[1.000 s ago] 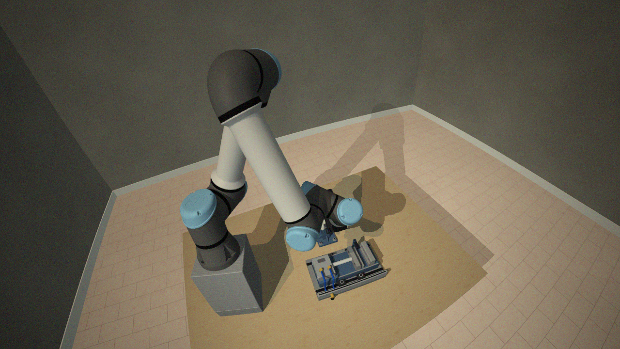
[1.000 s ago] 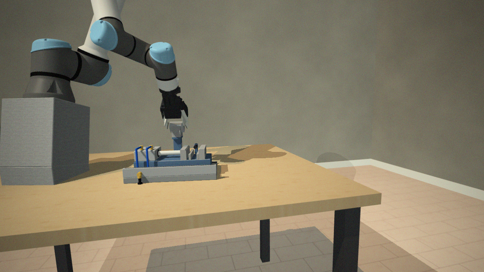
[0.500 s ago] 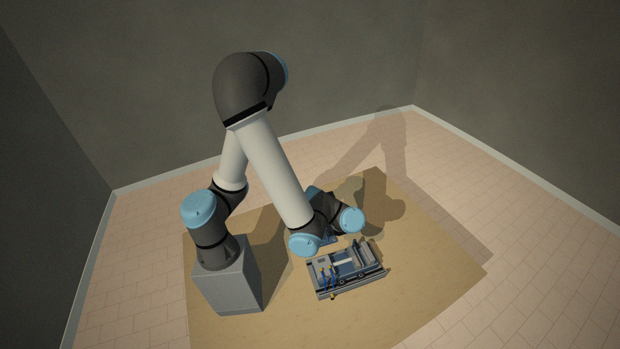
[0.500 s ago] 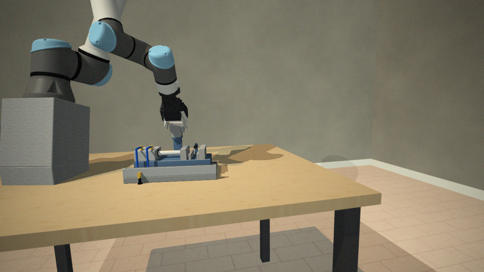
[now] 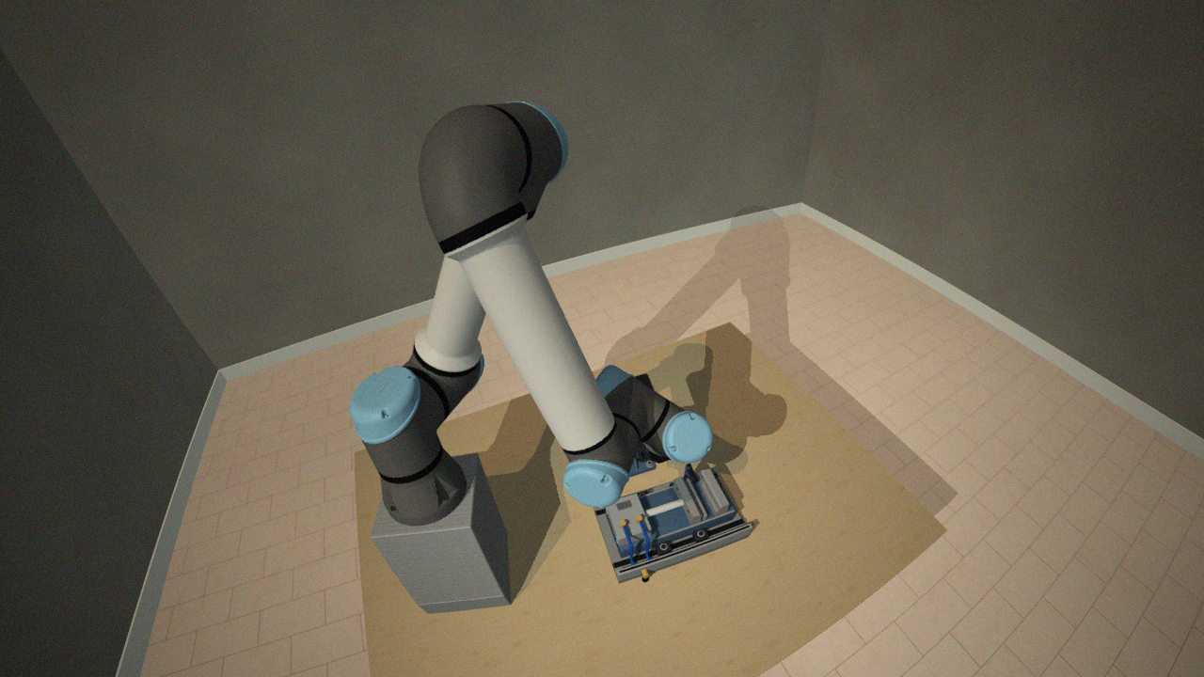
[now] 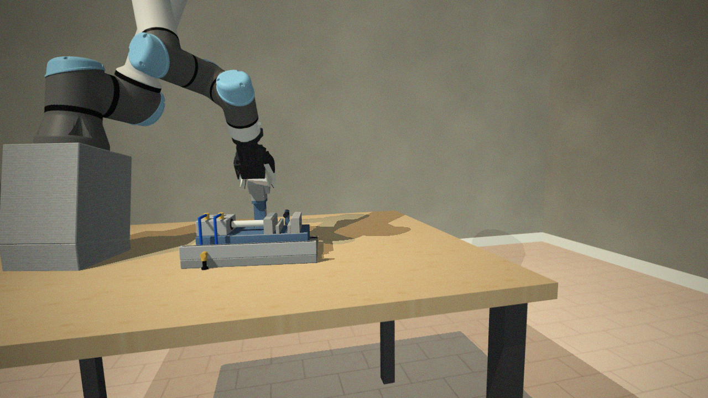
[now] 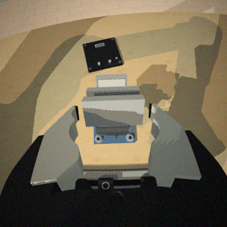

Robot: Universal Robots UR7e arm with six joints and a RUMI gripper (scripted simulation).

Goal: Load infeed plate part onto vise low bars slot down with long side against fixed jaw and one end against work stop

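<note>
Wrist view: angular grey fingers of the partly open tool (image 7: 113, 111) (image 6: 256, 187) astride a smooth rectangular block (image 7: 113, 111).

Tool (image 6: 257, 184) (image 7: 113, 105) a little lower, seemingly
</note>
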